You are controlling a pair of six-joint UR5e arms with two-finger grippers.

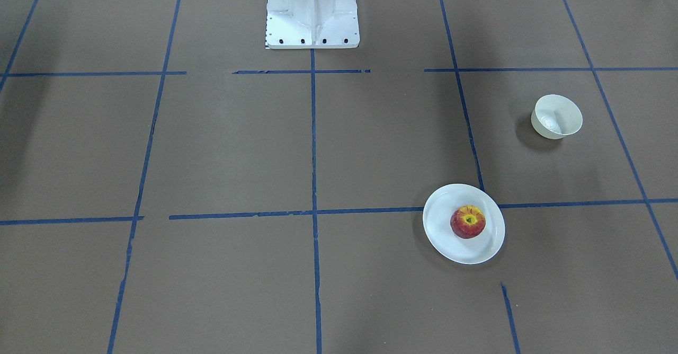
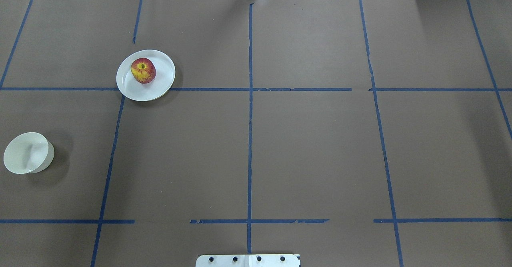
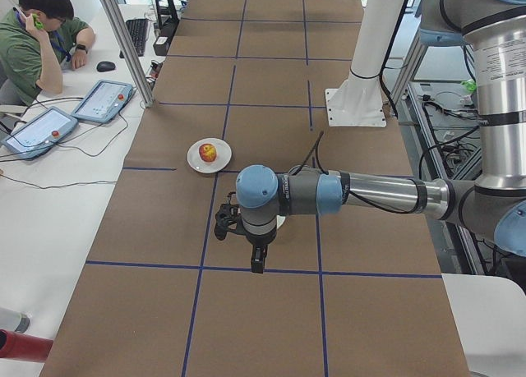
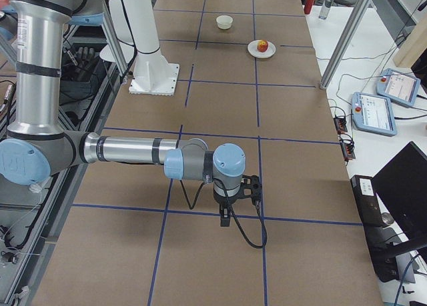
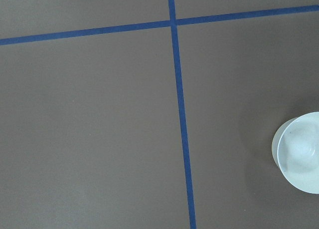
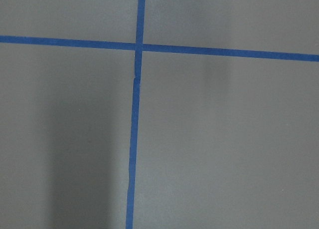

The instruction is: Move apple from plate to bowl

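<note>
The apple [image 1: 467, 221] is sitting dimple-up on the plate [image 1: 440, 233], a little off its middle, and is being touched by neither gripper. The bowl [image 1: 569, 111] is standing empty, well apart from the plate, on the robot's left half of the paper-covered table [image 2: 312, 151]. The left gripper [image 3: 258, 267] is being held above the table near the bowl. The right gripper [image 4: 225, 219] is being held far off toward the other end. Both are being shown only by the side cameras, so how far the fingers are parted cannot be told.

Several failures are being risked, as judged from this layout:

- **Grasp:** The apple is round and the plate is glossy. If the fingers are closed off-centre, the fruit is likely to be squeezed out sideways and sent rolling over the shallow rim.
- **Plate:** The plate itself may be dragged or tipped if it is being pressed by a fingertip during the descent.
- **Bowl:** The bowl looks clearly wider than the apple and thin-walled. A misaligned release is likely to land the fruit on the rim, so that the bowl is knocked over or pushed away.
- **Release height:** If the apple is let go from too high, it may bounce out.
</note>
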